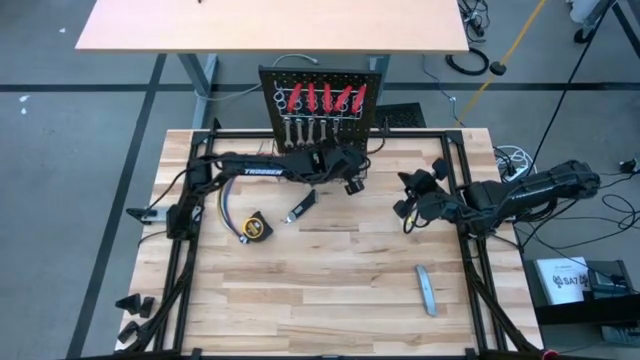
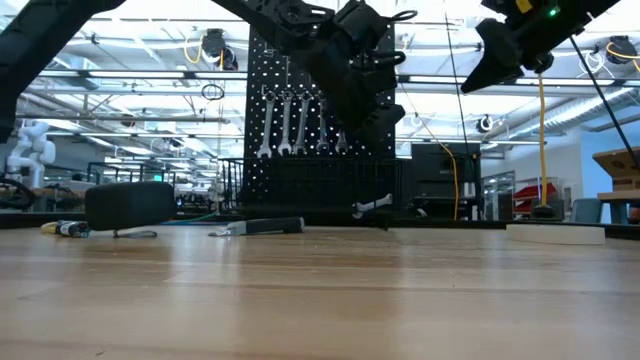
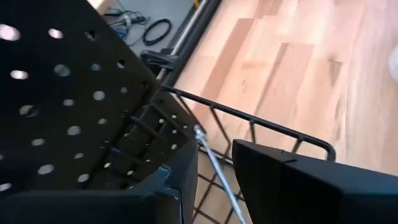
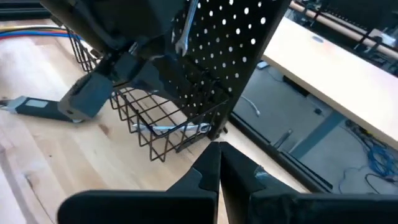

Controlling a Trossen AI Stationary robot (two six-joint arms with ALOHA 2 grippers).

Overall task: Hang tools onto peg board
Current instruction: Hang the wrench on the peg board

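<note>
The left gripper (image 3: 214, 180) is working at the foot of the peg board (image 1: 322, 100), its jaws part open and holding nothing, a thin silver wrench (image 3: 214, 165) whose shaft is showing between the two dark fingers (image 3: 180, 174) lying beyond them inside the black wire basket (image 3: 261, 127). In the high view this gripper (image 1: 350, 172) is sitting close in front of the board, at about 12 o'clock on the desk (image 1: 330, 290).

The right gripper (image 4: 217, 168) is hanging in the air to the right of the board with its jaws pressed fully together and gripping nothing; from above it (image 1: 408, 205) is showing at about 2 o'clock on the desk, apart from the left arm. Its wrist view is looking toward the basket (image 4: 161, 130), where the same silver wrench (image 4: 168, 128) is lying on the wire floor.

On the board, red-handled tools (image 1: 325, 98) are standing in a row in the ring holders, and silver wrenches (image 1: 308, 130) are hanging in a row below them; from the low view these wrenches (image 2: 285, 125) are partly covered by the left arm.

On the desk, a yellow tape measure (image 1: 256, 228) is lying at about 10 o'clock, a black-handled knife (image 1: 302, 206) is lying just to its right, toward the board, and a grey bar (image 1: 427, 290) is lying well apart at about 4 o'clock.
</note>
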